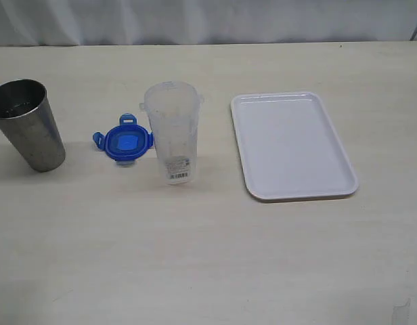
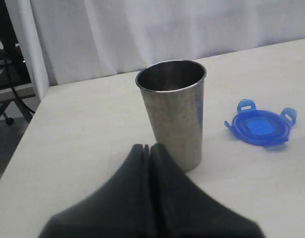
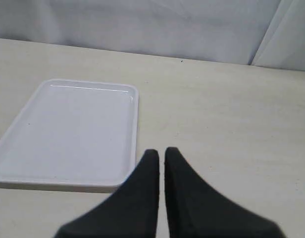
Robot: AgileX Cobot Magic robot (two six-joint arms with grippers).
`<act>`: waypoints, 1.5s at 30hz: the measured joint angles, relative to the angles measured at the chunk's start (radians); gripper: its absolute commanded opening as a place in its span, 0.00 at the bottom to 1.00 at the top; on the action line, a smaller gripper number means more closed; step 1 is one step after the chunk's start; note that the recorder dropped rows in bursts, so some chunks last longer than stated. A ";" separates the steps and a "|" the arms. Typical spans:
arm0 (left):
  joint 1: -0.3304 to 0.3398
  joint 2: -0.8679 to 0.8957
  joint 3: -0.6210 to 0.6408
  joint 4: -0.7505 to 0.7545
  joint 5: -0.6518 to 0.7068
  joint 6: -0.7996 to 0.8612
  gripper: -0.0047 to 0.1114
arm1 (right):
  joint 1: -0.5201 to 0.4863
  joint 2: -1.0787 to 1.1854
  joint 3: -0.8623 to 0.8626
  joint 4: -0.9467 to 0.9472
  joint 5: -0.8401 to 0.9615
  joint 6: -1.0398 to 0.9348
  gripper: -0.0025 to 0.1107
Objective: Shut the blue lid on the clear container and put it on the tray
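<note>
Blue lid [image 1: 124, 143] lies off, seemingly touching clear container [image 1: 171, 128]; tray [image 1: 293, 145] waits apart for the closed container; both jaws clenched, gripping nothing.

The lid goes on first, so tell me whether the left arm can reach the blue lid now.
Probably yes. The blue lid lies uncovered on the table; the steel cup stands just ahead of the shut left claw, so the arm would need to pass beside or over it.
</note>
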 measured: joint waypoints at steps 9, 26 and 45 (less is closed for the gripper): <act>0.000 0.000 0.000 0.051 -0.002 0.000 0.04 | 0.000 0.000 0.000 0.000 0.000 0.000 0.06; 0.000 -0.001 0.000 0.054 -0.688 -0.117 0.04 | 0.000 0.000 0.000 0.000 0.000 0.000 0.06; 0.000 0.331 -0.072 0.207 -0.941 -0.572 0.78 | 0.000 0.000 0.000 0.000 0.000 0.000 0.06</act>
